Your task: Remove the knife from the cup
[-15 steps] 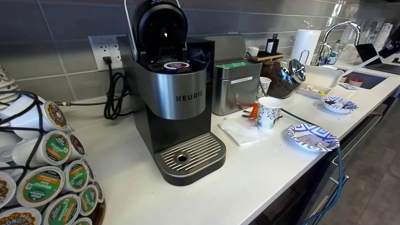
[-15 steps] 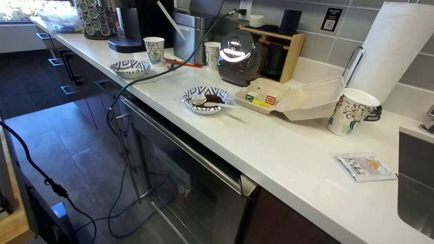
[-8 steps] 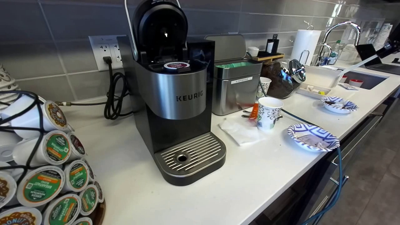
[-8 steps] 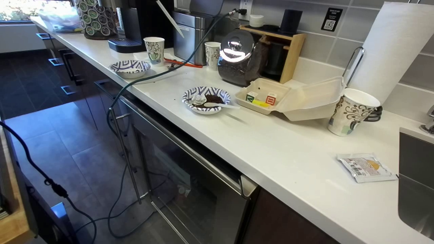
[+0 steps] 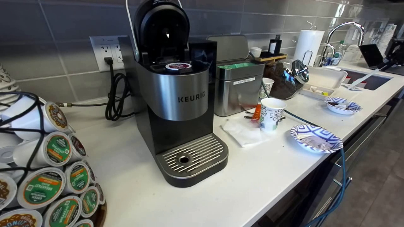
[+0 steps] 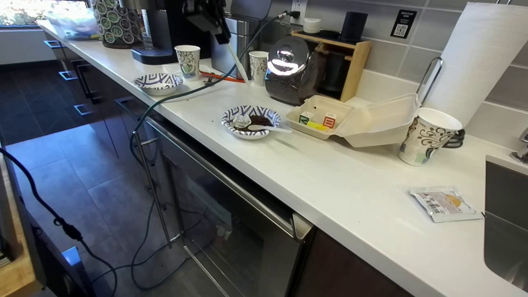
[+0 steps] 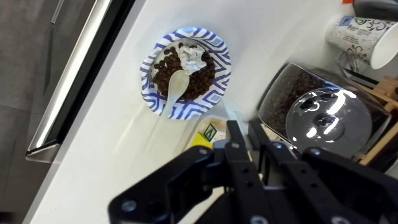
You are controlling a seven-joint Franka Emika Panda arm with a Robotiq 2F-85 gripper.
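Claw (image 7: 244, 130): pinching a white knife (image 6: 238, 62) between the fingertips (image 7: 233, 133), with the upper end hidden there. Slanting down over the bench (image 6: 359, 181), free end lowest. In the wrist view, pointing toward the stretch between a blue-and-white bowl (image 7: 222, 67) and a clear jar (image 7: 323, 112) with a shiny lid; beyond the claw, partly covered by it, an open takeout container (image 6: 379, 123).

Upright on the bench, one patterned white cup (image 6: 188, 62) near the coffee machine (image 5: 175, 94), right by a white napkin (image 5: 241, 132); another cup (image 6: 258, 68) between the metal bin (image 5: 238, 97) and the jar; a third cup (image 6: 427, 136) in front of the paper towel roll (image 6: 478, 57). Cannot tell which of them to take for the task's own. Apart from all three, the knife.

In the bowl, dark beans (image 7: 203, 83), a crumpled white scrap (image 7: 192, 59) and a white spoon (image 7: 178, 83), handle out past the rim. Flat on the bench near the sink (image 6: 505, 194), a printed packet (image 6: 447, 203). Toward the coffee machine, at the bench's edge, a second bowl (image 5: 304, 127) with a paper piece (image 5: 315, 142) inside, and past it a blue cable (image 6: 177, 95) stretched across the bench.
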